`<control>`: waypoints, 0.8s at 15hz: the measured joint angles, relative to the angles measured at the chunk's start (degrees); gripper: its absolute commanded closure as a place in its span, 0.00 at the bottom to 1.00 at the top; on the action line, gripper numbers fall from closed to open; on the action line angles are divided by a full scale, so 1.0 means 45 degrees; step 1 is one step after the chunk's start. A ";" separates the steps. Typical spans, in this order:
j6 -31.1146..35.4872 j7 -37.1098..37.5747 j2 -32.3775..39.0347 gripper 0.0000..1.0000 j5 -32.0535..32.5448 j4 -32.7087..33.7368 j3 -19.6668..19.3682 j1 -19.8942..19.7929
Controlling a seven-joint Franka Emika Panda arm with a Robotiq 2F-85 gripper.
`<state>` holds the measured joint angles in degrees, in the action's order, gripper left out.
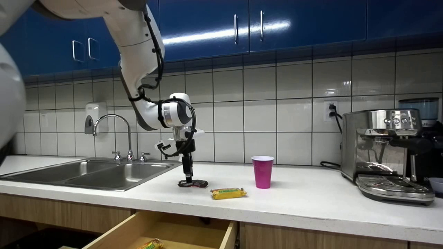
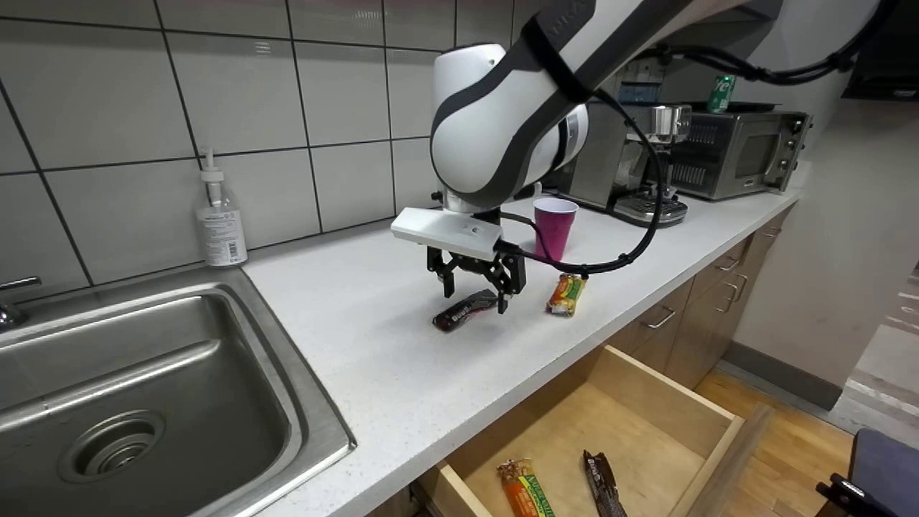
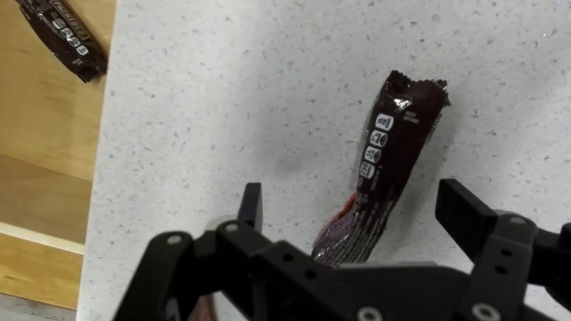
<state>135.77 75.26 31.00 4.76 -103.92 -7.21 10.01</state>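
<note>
My gripper (image 3: pixel 351 198) is open, with its fingers on either side of a dark brown wrapped bar (image 3: pixel 399 133). The bar lies between the fingers with bare counter on both sides of it, and its near end is hidden behind the gripper body. In both exterior views the gripper (image 1: pixel 188 180) (image 2: pixel 475 299) points down at this bar (image 1: pixel 199 183) (image 2: pixel 458 314) on the white counter. A yellow wrapped bar (image 1: pixel 228 193) (image 2: pixel 566 294) lies close by. A pink cup (image 1: pixel 263 173) (image 2: pixel 551 233) stands upright behind the yellow bar.
An open wooden drawer (image 1: pixel 226 235) (image 2: pixel 668 420) below the counter edge holds a yellow-and-orange bar (image 2: pixel 525 490) and a dark brown bar (image 2: pixel 603 485). A steel sink (image 1: pixel 138 176) with faucet (image 1: pixel 129 138), a soap bottle (image 2: pixel 220 222) and an espresso machine (image 1: pixel 380 148) stand around.
</note>
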 measured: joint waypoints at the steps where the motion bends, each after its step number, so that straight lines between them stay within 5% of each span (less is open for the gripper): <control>1: -0.0021 0.0181 0.0144 0.00 0.0033 0.0165 -0.0033 0.0044; 9: -0.0327 0.0673 0.1116 0.00 0.0037 0.1227 -0.0084 0.0125; 10: -0.0350 0.0675 0.1184 0.25 0.0037 0.1307 -0.0097 0.0124; 12: -0.0397 0.0675 0.1285 0.34 0.0037 0.1448 -0.0127 0.0124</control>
<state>133.99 78.30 36.78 4.92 -97.40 -7.78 10.57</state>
